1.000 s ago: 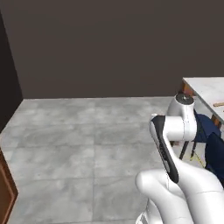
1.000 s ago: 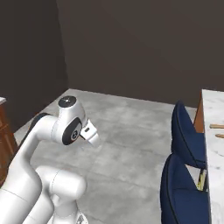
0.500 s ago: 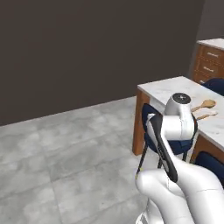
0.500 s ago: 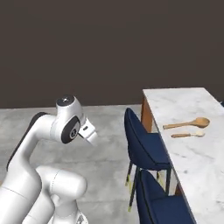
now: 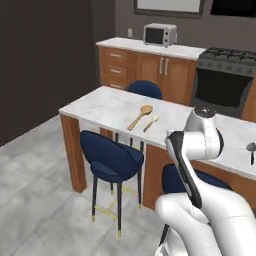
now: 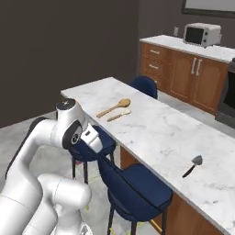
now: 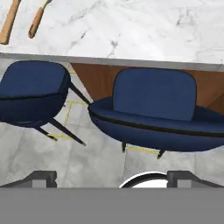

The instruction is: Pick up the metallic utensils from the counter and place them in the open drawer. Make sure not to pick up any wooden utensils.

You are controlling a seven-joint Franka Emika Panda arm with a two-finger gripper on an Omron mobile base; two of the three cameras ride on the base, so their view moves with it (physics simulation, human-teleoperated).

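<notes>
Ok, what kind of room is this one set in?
A home kitchen, rendered: a marble island counter with blue bar stools along it, and against the back wall wooden cabinets, a microwave and a stove.

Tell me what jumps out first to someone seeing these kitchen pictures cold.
The long white marble counter crosses the room, with two navy stools tucked along its near side. Two tan wooden spoons lie side by side toward its far end, while a dark-handled metal utensil lies apart nearer the robot. A microwave sits on the back counter.
</notes>
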